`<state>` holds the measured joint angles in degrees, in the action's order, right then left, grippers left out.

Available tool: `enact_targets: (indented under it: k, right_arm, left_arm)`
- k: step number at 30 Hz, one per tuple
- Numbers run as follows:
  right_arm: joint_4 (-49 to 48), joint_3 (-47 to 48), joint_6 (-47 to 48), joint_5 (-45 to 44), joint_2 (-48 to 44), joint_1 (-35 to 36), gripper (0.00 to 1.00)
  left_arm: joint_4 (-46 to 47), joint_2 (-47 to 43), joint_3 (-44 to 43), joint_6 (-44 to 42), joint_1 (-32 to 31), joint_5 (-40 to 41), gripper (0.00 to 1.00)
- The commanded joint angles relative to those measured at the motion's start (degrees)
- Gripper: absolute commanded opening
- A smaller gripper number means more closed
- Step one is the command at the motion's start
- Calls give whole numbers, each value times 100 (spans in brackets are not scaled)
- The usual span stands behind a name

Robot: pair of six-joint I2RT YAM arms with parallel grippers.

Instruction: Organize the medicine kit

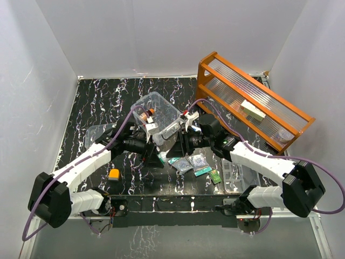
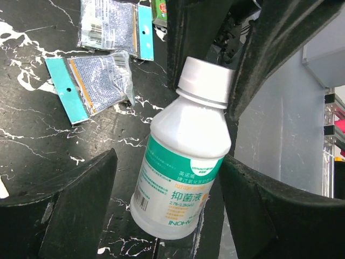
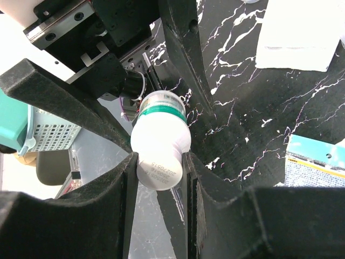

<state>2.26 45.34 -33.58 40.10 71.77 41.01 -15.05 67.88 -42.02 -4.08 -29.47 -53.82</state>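
A white bottle [image 2: 182, 162] with a green label and a white cap hangs tilted well above the table. My right gripper [image 3: 160, 162] is shut on its cap [image 3: 160, 171]. My left gripper [image 2: 167, 162] is open around the bottle's body, with its right finger [image 2: 259, 210] close to the label and its left finger well off. The two grippers meet at mid-table [image 1: 172, 143]. The medicine kit's clear box [image 1: 161, 105] stands just behind them with small items inside. A clear lid [image 1: 97, 135] lies to its left, and a clear compartment tray [image 1: 237, 175] lies at the front right.
Blue-edged sachets [image 2: 94, 83] lie beside the bottle, and in the top view [image 1: 183, 164] with a green packet [image 1: 215, 177]. An orange rack [image 1: 253, 102] holding a small box [image 1: 252, 110] stands at the back right. An orange object [image 1: 114, 174] lies at the front left.
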Motion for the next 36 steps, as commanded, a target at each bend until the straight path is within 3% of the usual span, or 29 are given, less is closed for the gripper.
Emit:
enact_targets:
  k: [1, 7, 16, 17, 20, 24, 30, 34, 36]
  right_arm:
    - [-608, 302, -111, 195, 17, -16, 0]
    - [-604, 409, -194, 512, 262, -16, 0]
    - [-622, 559, -291, 612, 397, -19, 0]
    - [-629, 556, -323, 625, 406, -22, 0]
    - [-655, 571, -386, 722, 447, -22, 0]
    - [-657, 572, -444, 768, 485, -15, 0]
    - [-657, 578, -506, 745, 521, -21, 0]
    - [-631, 611, -569, 549, 433, -18, 11]
    - [-603, 616, -569, 356, 311, -17, 30]
  left_arm:
    - [81, -247, -179, -144, -3, -385, 73]
    - [112, -409, -184, -90, -4, -151, 70]
    - [-153, -474, -214, -352, -1, -56, 49]
    - [-164, -488, -204, -398, -3, -81, 48]
    - [-195, -535, -143, -534, -5, -165, 59]
    - [-229, -583, -120, -639, 1, -187, 58]
    - [-244, -626, -105, -737, -5, -252, 36]
    - [-142, -778, -71, -799, -3, -181, 29]
    - [33, -944, -9, -746, -5, 15, 27]
